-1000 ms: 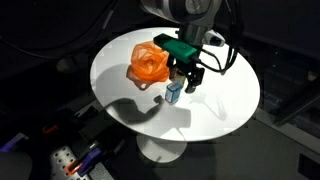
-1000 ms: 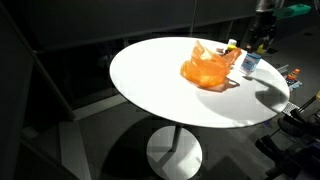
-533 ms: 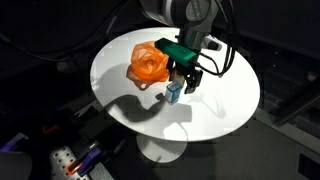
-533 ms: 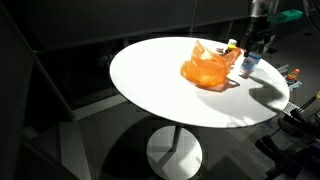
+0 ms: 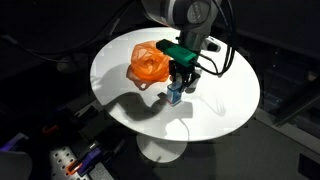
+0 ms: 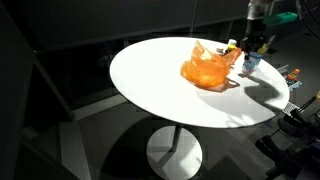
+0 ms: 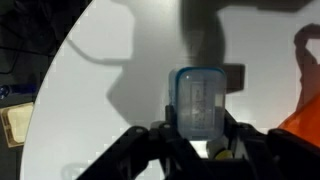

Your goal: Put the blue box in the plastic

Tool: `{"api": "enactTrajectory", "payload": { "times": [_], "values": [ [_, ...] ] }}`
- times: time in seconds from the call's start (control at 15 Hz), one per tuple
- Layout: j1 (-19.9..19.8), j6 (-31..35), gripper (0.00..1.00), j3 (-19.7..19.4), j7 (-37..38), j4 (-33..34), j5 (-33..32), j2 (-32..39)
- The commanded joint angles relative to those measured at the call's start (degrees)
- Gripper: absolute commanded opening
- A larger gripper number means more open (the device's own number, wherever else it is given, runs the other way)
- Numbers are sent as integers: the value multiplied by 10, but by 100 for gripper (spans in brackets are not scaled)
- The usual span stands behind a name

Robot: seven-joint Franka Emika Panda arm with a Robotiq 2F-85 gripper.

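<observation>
**Blue box in the claw beside the orange bag**

The blue box (image 7: 200, 103) is a small upright pack with a pale blue face and rounded corners. It stands between the two dark fingers (image 7: 160, 140) of the gripper (image 5: 179, 85), which press on its sides, so the claw is closed narrow on it. Its bottom touches the top below.

Just beside it lies the orange plastic bag (image 5: 148, 63), crumpled and translucent, apart from the box in both exterior views (image 6: 207, 68).

Both sit on a round white table (image 5: 225, 100) on a single pedestal (image 6: 175, 150), with dark floor (image 6: 60, 140) all round. The box is well inside the rim. Bare white top spreads away from the bag.
</observation>
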Motion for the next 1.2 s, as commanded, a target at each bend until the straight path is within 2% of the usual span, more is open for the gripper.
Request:
{"api": "enactTrajectory", "payload": {
  "times": [0.0,0.47,0.8,0.93,1.0,1.07,1.13],
  "values": [
    [10,-55,19,1,-3,-1,0,-43],
    [41,-111,19,3,12,28,-9,-101],
    [52,-121,19,16,1,81,0,-100],
    [52,-125,19,18,1,85,1,-107],
    [52,-105,19,18,3,70,-2,-103],
    [53,-106,44,19,3,72,-2,-103],
    [53,-106,44,19,3,72,-2,-102]
  ]
}}
